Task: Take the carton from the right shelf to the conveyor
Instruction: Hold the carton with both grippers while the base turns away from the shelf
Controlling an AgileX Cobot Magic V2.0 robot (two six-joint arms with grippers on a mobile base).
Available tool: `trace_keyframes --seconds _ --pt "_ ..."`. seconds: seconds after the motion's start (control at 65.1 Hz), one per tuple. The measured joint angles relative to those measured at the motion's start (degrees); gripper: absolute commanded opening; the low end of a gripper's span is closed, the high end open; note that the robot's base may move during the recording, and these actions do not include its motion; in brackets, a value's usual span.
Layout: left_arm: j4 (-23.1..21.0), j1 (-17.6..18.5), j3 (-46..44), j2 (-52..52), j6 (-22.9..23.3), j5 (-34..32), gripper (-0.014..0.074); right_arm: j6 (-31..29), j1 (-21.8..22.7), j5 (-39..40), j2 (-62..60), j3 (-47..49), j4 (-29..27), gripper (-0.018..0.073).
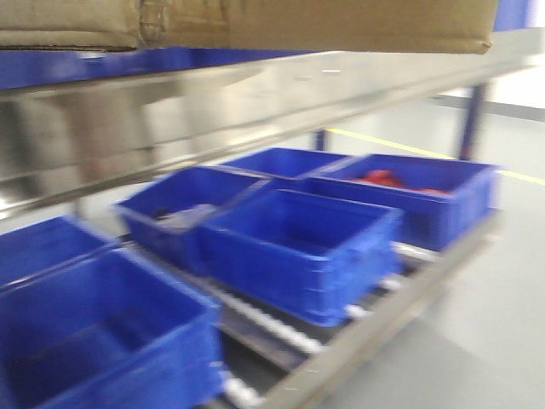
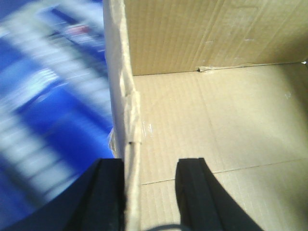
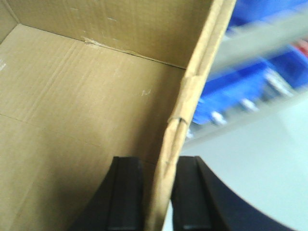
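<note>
Overhead, the carton [image 1: 298, 21] runs lengthwise left to right along the frame's top edge, just above the shelf [image 1: 170, 111], its open mouth facing my wrists. My right gripper [image 3: 158, 166] pinches its side wall. My left gripper [image 2: 149, 168] straddles the opposite wall; I cannot tell whether it is clamped.

My left gripper [image 2: 144, 195] sits at 6 o'clock in its wrist view, fingers astride a carton [image 2: 216, 120] wall, inner finger clear; my right gripper [image 3: 158, 192], also 6 o'clock, pinches another wall.
</note>
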State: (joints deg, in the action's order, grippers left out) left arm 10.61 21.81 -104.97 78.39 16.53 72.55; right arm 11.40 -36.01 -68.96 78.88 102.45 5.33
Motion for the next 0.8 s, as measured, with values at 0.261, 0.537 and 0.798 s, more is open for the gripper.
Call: trace_keyframes --seconds 0.261,0.537,0.798 --pt "0.0 0.0 0.0 0.0 0.0 0.0 -0.0009 0.0 0.0 0.0 0.0 0.0 0.0 -0.0073" --pt "0.0 0.0 0.0 0.0 0.0 0.0 -0.0009 0.0 0.0 0.0 0.0 0.0 0.0 -0.0073" --pt "0.0 0.0 0.0 0.0 0.0 0.0 -0.0009 0.0 0.0 0.0 0.0 0.0 0.0 -0.0073"
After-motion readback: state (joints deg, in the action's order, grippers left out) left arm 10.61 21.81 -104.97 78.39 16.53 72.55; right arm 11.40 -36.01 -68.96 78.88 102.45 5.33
